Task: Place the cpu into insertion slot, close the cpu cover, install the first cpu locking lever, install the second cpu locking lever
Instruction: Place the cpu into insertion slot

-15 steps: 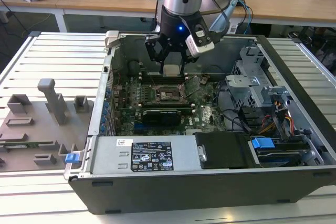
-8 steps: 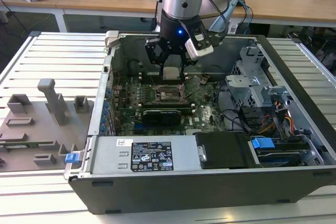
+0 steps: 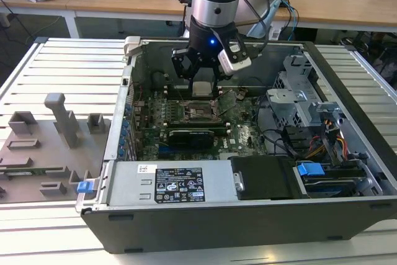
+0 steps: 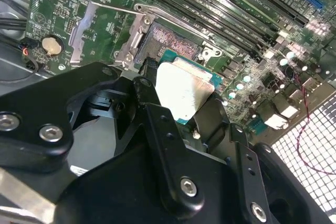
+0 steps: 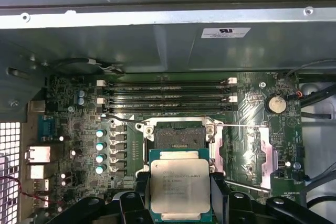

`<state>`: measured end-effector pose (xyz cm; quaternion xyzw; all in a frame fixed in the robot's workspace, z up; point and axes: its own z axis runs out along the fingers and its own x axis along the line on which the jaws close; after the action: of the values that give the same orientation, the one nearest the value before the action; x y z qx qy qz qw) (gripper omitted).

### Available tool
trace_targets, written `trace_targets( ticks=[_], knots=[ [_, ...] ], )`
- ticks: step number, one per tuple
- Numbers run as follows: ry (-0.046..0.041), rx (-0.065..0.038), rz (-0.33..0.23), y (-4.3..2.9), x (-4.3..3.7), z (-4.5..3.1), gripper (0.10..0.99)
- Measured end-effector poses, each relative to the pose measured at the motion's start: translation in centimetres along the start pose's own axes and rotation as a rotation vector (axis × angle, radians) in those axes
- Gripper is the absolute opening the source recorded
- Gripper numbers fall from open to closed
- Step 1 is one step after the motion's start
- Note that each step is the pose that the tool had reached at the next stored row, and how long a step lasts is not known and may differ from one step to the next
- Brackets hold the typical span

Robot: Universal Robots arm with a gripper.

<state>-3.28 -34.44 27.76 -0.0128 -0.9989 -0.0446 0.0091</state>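
The gripper (image 3: 203, 86) reaches down into the open computer case (image 3: 347, 153), closed on the cpu (image 3: 203, 90). In the first wrist view its black fingers (image 5: 220, 198) clamp two opposite edges of the cpu (image 5: 180, 184), whose silver top faces the camera and lies level.

The chip hangs above the green motherboard (image 5: 252, 103), not seated. The insertion slot (image 5: 179, 136) lies uncovered, with the far part of its dark centre and metal rim in sight. From this camera the cpu's front edge overlaps the slot's rim on the side away from the memory slots (image 5: 165, 95).

The cpu cover (image 5: 265, 158) is swung open and stands at a slant above the board beside the slot. A thin locking lever (image 5: 241, 125) stretches across it. A row of pale capacitors (image 5: 100, 150) lines the slot's opposite side.

In the second wrist view the cpu (image 4: 184, 90) is tilted in the frame, with the slot (image 4: 170, 43) just beyond it and the cover (image 4: 84, 27) clear to one side.

The room straight over the slot is open. The case wall (image 5: 157, 45) rises beyond the memory slots, well apart from the fingers. In the exterior view a power supply (image 3: 180, 184) runs along the case's near edge and a drive cage (image 3: 298, 97) fills its right side, both away from the gripper.
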Motion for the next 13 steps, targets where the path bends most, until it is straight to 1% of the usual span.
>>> trace_targets(
  ticks=[4,7,13],
  knots=[
    [0.0000,0.000,0.000,-0.06,-0.01,0.66,0.541],
    [0.0001,0.000,0.000,-0.08,-0.02,0.86,0.541],
    [0.0000,0.000,0.000,-0.08,-0.02,0.89,0.541]
  ],
)
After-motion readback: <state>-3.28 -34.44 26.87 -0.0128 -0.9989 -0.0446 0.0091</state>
